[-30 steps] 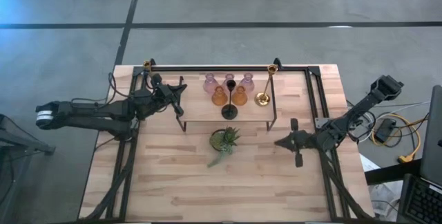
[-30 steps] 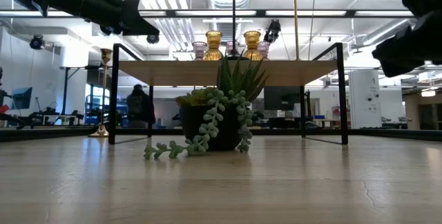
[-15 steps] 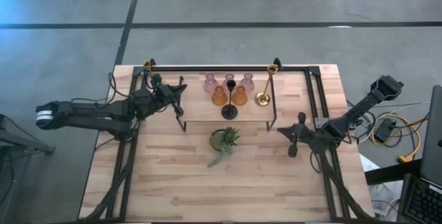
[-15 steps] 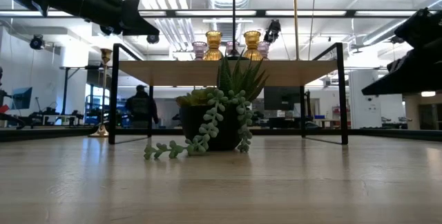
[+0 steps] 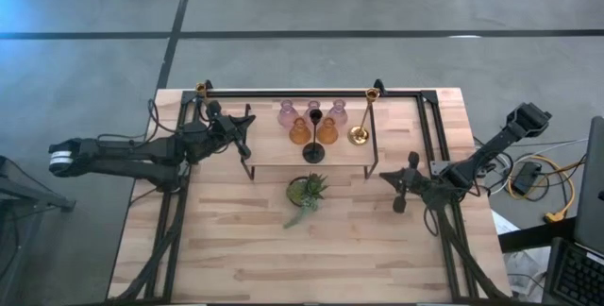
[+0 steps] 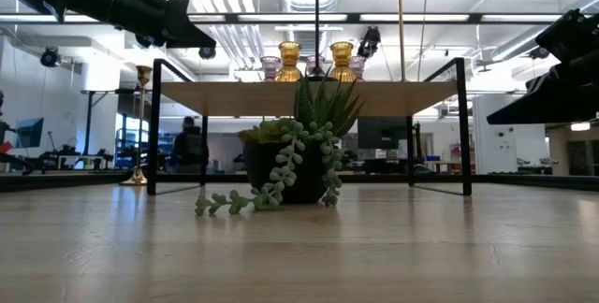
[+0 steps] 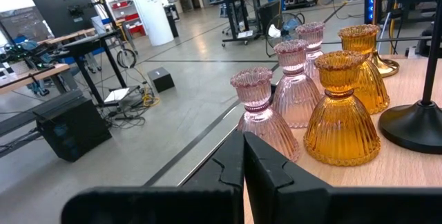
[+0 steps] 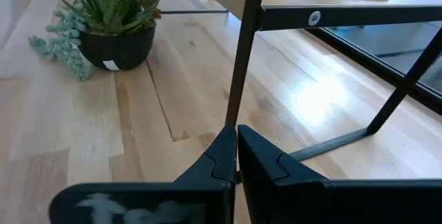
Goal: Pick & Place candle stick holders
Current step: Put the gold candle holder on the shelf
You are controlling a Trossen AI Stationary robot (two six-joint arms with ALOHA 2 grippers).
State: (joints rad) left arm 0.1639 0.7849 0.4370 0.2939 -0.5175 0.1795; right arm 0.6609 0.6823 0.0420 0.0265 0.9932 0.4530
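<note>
The left gripper (image 5: 247,120) is pinched shut and holds nothing. It hangs beside the left end of the little shelf (image 5: 274,150). On the shelf stand pink holders (image 7: 262,113), amber holders (image 7: 343,110), a black holder (image 5: 312,151) and a brass holder (image 5: 359,134). Another brass one (image 5: 200,88) seems to stand at the back left corner. The potted plant (image 5: 307,191) sits in front. The right gripper (image 5: 382,178) is also shut and empty, near the shelf's right front leg (image 8: 243,51).
</note>
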